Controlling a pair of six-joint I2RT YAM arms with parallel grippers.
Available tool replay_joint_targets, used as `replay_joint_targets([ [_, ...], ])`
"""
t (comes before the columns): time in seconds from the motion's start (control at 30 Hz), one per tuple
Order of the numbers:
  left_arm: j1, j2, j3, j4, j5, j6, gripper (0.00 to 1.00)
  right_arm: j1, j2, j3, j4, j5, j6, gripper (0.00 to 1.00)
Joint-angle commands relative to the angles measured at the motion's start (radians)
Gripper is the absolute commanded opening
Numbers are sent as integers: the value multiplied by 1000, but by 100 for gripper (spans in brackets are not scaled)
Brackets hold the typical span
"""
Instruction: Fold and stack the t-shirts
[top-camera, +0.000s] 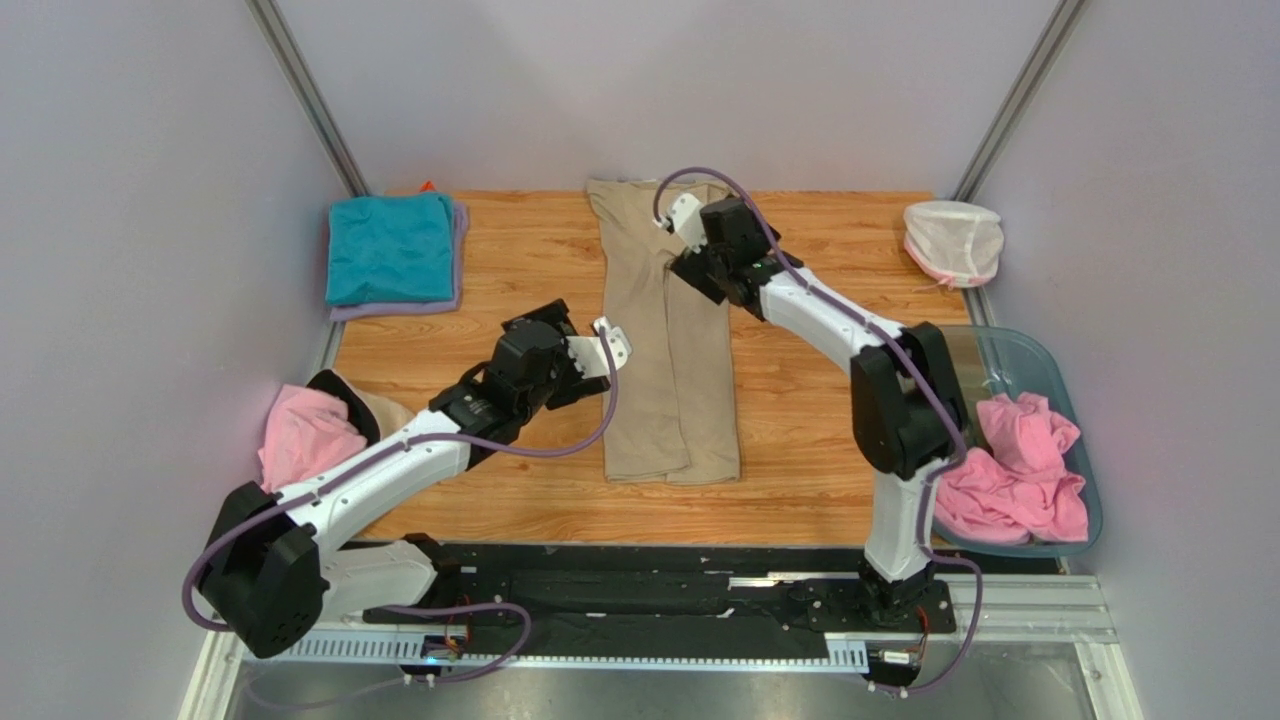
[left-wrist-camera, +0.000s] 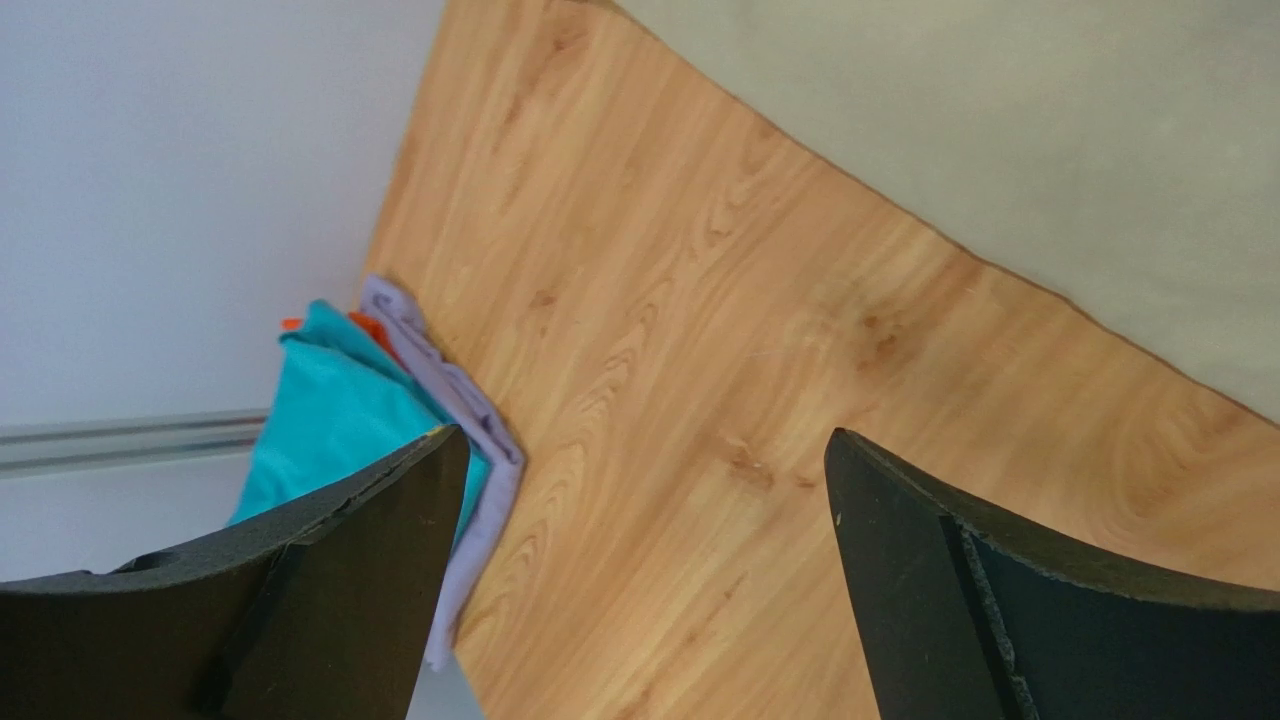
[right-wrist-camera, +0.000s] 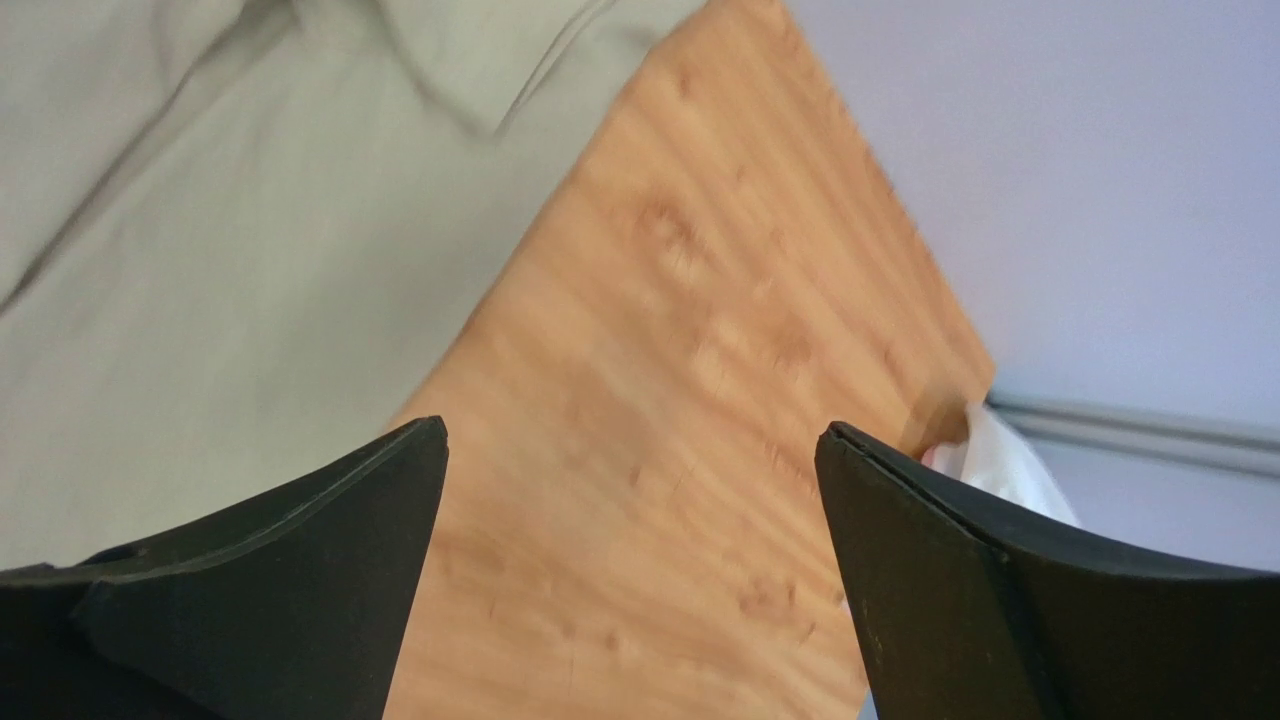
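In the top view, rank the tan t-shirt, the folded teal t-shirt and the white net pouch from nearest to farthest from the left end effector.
Measured from the left end effector:
1. tan t-shirt: just beside its fingers, lying mid-table.
2. teal t-shirt: folded at the far left corner.
3. white net pouch: at the far right corner, across the table.

A: We've got the left arm (top-camera: 376, 465) and right arm (top-camera: 842, 323), white links and black joints?
B: Yep. We note a lilac cable (top-camera: 556, 447) looping back from each set of jaws. Left gripper (top-camera: 613, 345) and right gripper (top-camera: 679, 215) have black housings, and the fingers (left-wrist-camera: 346, 600) are matte black wedges.
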Motion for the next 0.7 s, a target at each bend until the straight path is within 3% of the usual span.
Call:
replay_joint_targets([
  [0.0, 8, -59, 7, -144, 189, -116, 97, 23, -207, -216, -208, -54, 82, 100],
  [0.2, 11, -52, 22, -365, 511, -115, 95, 41, -547, -558, -300, -145, 62, 95],
  [0.4, 9, 68, 85, -482, 669, -105, 91, 93, -834, -759, -392, -266, 94, 91],
  [0.67, 8, 246, 194, -585, 760, -95, 85, 276, -931, -873, -395, -232, 146, 89],
])
